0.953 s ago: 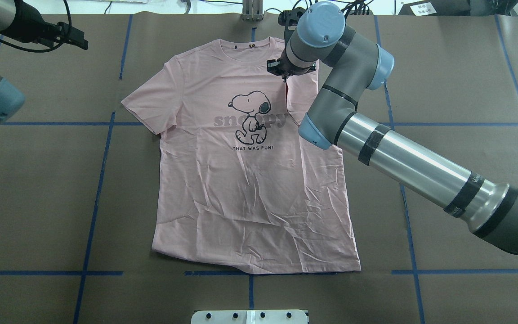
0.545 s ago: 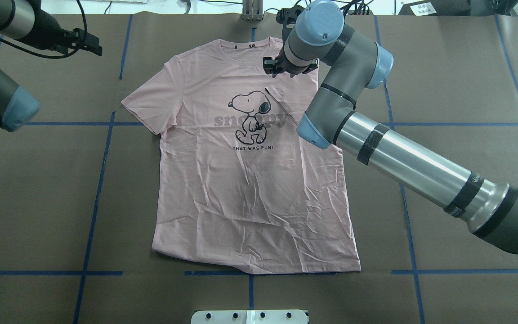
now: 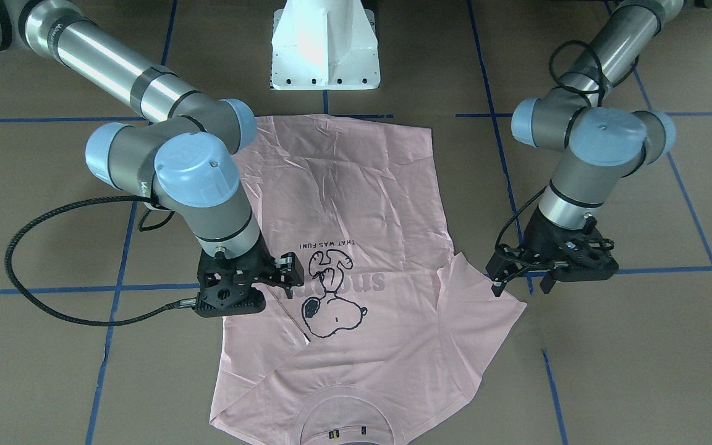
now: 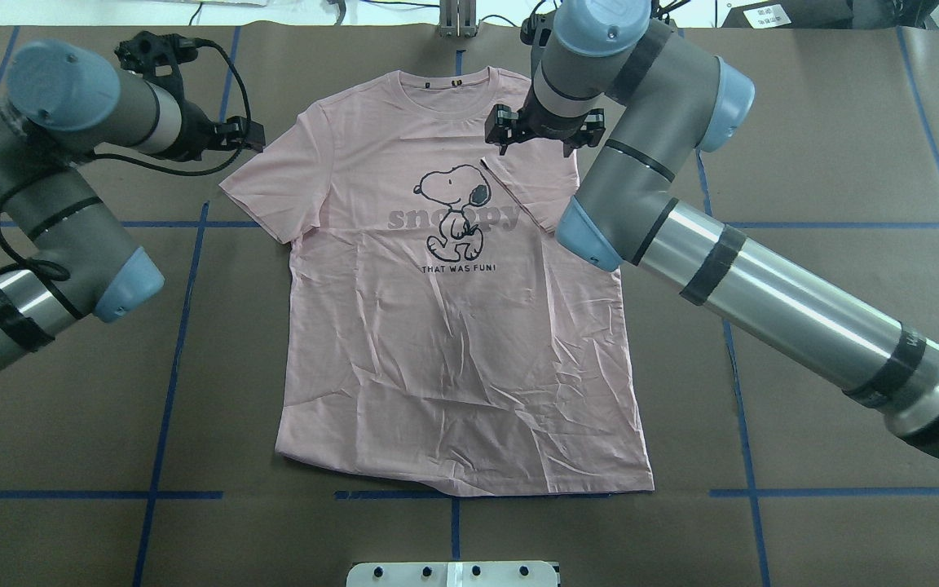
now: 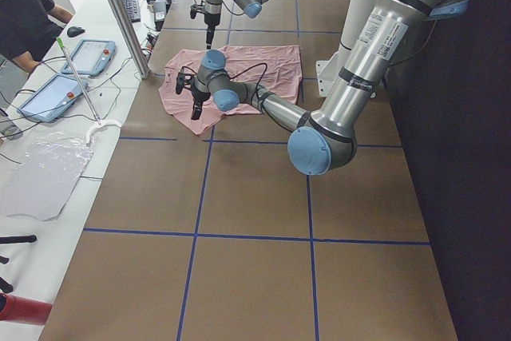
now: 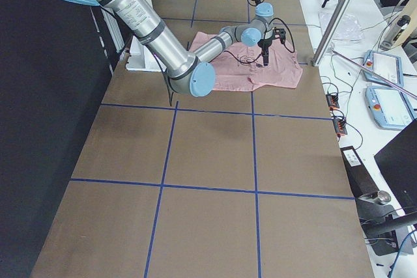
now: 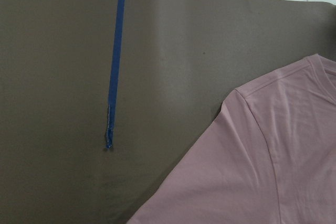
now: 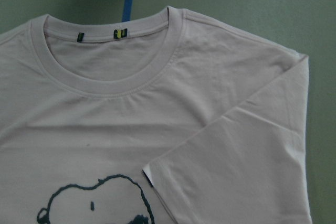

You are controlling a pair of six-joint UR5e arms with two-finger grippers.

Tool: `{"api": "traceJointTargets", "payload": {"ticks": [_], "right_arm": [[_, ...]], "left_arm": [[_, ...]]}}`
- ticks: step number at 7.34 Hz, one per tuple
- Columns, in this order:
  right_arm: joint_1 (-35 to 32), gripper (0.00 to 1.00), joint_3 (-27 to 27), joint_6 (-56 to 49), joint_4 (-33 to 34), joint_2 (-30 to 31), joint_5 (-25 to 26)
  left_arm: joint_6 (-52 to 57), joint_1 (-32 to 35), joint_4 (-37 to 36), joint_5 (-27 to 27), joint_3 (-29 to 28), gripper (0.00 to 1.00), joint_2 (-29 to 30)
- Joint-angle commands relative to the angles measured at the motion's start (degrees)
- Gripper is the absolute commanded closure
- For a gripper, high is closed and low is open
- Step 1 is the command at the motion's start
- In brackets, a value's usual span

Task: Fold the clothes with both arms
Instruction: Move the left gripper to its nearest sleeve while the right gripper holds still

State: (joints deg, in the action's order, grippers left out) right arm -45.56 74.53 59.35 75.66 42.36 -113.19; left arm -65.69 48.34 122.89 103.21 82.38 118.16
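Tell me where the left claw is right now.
In the overhead view the left claw is at upper left, open, at the outer edge of the pink T-shirt, by its unfolded sleeve.

The shirt (image 4: 453, 342) lay flat on the bench (image 4: 804, 147), front up. Its hem was toward the robot's base (image 4: 453, 573) and its collar (image 4: 445, 81) at the far side. The right sleeve (image 4: 531, 183) was folded inward onto the chest, beside the printed figure (image 4: 457, 208). The left sleeve (image 4: 270, 183) lay spread outward. The right end effector (image 4: 543, 139) hung above the folded sleeve, near the collar. The left end effector (image 4: 248, 137) was over the bench, just beside the spread sleeve's outer edge.
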Motion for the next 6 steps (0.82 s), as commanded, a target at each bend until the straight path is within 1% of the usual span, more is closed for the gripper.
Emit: {"api": "traceJointTargets", "payload": {"ticks": [1, 4, 5, 6], "right_arm": [[-0.4, 0.0, 5.2, -0.5, 0.6, 4.6, -0.5], [-1.5, 0.0, 5.4, -0.9, 0.5, 4.9, -0.9], [-2.2, 0.0, 5.2, -0.5, 0.5, 5.5, -1.0], [-2.2, 0.0, 5.1, -0.5, 0.5, 5.5, -1.0]], "left_arm": [[-3.8, -3.9, 0.4, -6.0, -3.5, 0.0, 0.1], [-3.6, -4.2, 0.6, -6.4, -4.4, 0.0, 0.0], [-3.4, -4.2, 2.0, -7.8, -5.5, 0.01, 0.0], [-3.2, -4.1, 4.0, -8.1, -7.8, 0.01, 0.1]]}}
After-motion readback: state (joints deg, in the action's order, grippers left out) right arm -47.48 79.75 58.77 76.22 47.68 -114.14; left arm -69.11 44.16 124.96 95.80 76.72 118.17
